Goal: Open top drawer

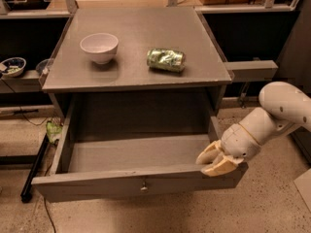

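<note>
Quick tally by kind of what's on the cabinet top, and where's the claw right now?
Bowl: 1, white
Can: 1, green, lying on its side
Total: 2
Claw: at the right front corner of the open top drawer
</note>
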You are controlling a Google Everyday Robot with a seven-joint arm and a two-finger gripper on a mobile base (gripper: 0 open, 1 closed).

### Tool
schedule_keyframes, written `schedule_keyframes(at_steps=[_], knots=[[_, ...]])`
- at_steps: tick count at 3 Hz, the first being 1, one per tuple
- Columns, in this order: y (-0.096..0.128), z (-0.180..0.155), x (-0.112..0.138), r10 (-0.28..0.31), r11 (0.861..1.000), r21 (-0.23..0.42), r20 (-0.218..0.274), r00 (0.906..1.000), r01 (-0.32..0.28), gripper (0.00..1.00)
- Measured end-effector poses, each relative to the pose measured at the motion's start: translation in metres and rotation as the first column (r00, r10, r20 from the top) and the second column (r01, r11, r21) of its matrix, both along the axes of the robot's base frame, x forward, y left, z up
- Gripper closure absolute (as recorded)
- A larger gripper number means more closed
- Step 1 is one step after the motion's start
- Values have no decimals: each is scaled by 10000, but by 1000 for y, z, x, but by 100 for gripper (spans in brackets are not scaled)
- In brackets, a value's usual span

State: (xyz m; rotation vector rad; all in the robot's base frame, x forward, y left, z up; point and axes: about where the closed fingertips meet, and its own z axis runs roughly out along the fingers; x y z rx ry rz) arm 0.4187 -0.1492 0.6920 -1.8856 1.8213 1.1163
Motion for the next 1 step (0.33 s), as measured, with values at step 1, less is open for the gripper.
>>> schedule_keyframes(at_steps=[1], knots=[[0, 0, 0, 0, 10000, 0, 0, 10000, 0, 73]])
